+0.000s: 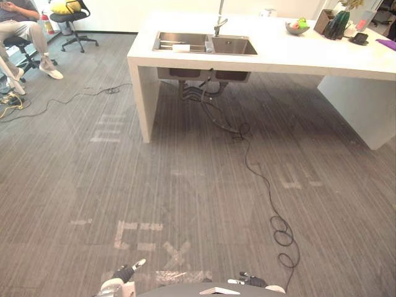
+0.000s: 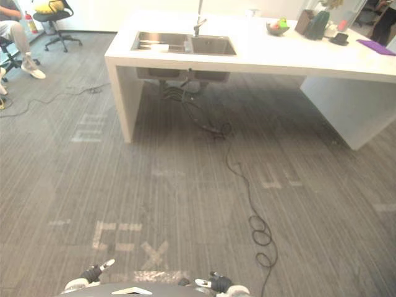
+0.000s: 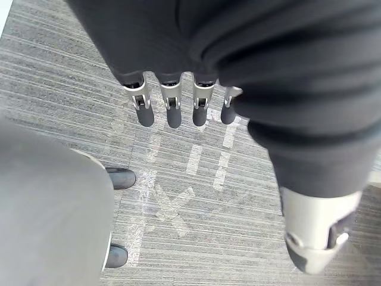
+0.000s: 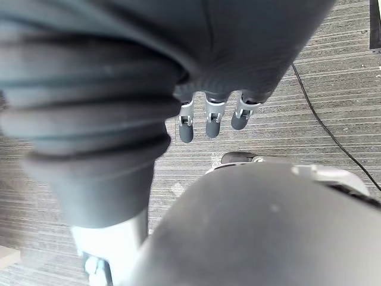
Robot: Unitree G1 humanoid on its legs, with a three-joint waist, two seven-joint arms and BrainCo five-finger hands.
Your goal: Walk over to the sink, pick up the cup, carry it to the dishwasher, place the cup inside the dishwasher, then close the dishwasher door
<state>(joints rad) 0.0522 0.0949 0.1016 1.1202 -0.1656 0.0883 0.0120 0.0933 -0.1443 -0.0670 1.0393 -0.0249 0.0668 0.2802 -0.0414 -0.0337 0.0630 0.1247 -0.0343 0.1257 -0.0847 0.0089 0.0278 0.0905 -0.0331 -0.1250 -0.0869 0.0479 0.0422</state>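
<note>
My left hand (image 3: pixel 172 112) and right hand (image 4: pixel 212 121) hang empty, fingers straight, the sink (image 1: pixel 235 46) in the table (image 1: pixel 291 54) is far off at the top of the frame, and I can't spot the cup yet, so walking crooked could bump me into the table.

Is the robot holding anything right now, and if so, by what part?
Nothing is held. The left hand and the right hand hang with relaxed fingers over the carpet. The sink is across the floor ahead.
</note>
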